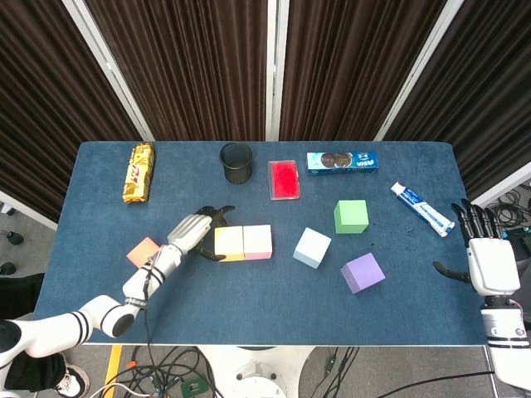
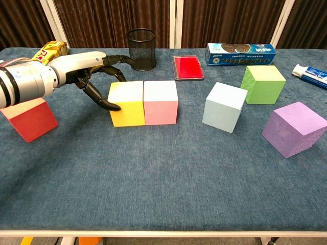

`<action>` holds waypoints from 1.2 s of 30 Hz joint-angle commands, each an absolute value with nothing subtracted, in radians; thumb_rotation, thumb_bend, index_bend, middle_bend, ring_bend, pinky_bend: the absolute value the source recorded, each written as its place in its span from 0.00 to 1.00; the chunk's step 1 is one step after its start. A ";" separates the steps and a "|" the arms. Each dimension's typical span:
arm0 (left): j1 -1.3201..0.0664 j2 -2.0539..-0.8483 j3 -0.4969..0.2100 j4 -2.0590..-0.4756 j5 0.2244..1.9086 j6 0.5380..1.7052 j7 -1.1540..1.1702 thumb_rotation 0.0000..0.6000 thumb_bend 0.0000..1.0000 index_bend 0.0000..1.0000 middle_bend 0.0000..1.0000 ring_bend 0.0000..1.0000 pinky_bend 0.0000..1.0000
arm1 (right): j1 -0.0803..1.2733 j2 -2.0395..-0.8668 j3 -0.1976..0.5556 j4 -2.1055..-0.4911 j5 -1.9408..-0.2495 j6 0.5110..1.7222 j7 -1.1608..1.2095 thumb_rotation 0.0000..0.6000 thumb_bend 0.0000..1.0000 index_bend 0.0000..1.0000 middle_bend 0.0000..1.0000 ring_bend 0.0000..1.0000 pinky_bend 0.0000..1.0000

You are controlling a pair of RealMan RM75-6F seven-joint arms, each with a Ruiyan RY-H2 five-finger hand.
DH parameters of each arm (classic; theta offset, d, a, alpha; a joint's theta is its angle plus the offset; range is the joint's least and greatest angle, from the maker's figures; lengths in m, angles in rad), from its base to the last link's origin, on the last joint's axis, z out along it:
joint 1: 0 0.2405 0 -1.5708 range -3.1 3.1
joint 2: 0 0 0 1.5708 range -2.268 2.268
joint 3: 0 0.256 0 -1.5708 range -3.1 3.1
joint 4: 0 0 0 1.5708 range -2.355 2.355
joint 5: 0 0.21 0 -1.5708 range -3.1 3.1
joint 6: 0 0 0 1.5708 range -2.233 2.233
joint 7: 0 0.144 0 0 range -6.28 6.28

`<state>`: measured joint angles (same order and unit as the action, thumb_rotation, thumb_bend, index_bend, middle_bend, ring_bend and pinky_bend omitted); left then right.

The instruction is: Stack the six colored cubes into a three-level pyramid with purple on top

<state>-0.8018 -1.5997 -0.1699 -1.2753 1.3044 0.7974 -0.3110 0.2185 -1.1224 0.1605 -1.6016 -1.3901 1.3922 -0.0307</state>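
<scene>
The left hand (image 2: pixel 89 71) has its dark fingers (image 2: pixel 104 104) spread and bent. One fingertip touches the left side of the yellow cube (image 2: pixel 126 104). It is not holding anything. The right hand (image 1: pixel 489 261) is off the right edge of the blue surface (image 1: pixel 265 311), well apart from every cube. Its fingers are spread wide and it holds nothing.

There are six cubes, one of each color, all sitting flat on the surface. None is on top of another. The yellow cube and the pink cube (image 2: pixel 160 102) sit side by side and touch, near the middle left. The red cube (image 2: pixel 29 119) is to the left of them, near the left arm, and looks a bit tilted. The light blue cube (image 2: pixel 225 106) is to the right of the pink one, with a gap between. The green cube (image 2: pixel 263 84) is farther back and to the right. The purple cube (image 2: pixel 294 128) is the nearest one on the right side, turned at an angle.

At the far side there is one black mesh cup (image 2: pixel 141 49), one red flat box (image 2: pixel 187 67), one blue cookie pack (image 2: pixel 240 53), one yellow snack pack (image 1: pixel 138 172) and one toothpaste tube (image 1: pixel 422 210).
</scene>
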 commanded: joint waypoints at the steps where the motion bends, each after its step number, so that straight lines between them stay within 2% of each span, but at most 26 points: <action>1: -0.804 -1.599 -0.164 -1.278 1.312 0.794 -0.310 1.00 0.24 0.07 0.60 0.15 0.08 | 0.218 -1.123 0.160 -1.602 -1.391 1.392 -0.031 1.00 0.00 0.00 0.00 0.00 0.00; 6: -0.804 -1.599 -0.158 -1.276 1.316 0.792 -0.305 1.00 0.24 0.07 0.54 0.15 0.07 | 0.218 -1.118 0.159 -1.604 -1.384 1.386 -0.032 1.00 0.00 0.00 0.00 0.00 0.00; 14: -0.801 -1.601 -0.158 -1.282 1.313 0.799 -0.298 1.00 0.24 0.07 0.33 0.15 0.07 | 0.214 -1.119 0.158 -1.604 -1.385 1.391 -0.030 1.00 0.00 0.00 0.00 0.00 0.00; 18: -0.800 -1.604 -0.158 -1.281 1.316 0.803 -0.303 1.00 0.24 0.07 0.23 0.11 0.07 | 0.215 -1.120 0.157 -1.604 -1.386 1.390 -0.031 1.00 0.00 0.00 0.00 0.00 0.00; 36: -0.799 -1.579 -0.147 -1.317 1.345 0.802 -0.338 1.00 0.22 0.07 0.15 0.08 0.06 | 0.214 -1.119 0.157 -1.608 -1.391 1.394 -0.038 1.00 0.00 0.00 0.00 0.00 0.00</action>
<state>-0.7990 -1.5794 -0.1478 -1.3157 1.3438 0.8024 -0.3372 0.2141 -1.1193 0.1568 -1.6075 -1.3906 1.3937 -0.0375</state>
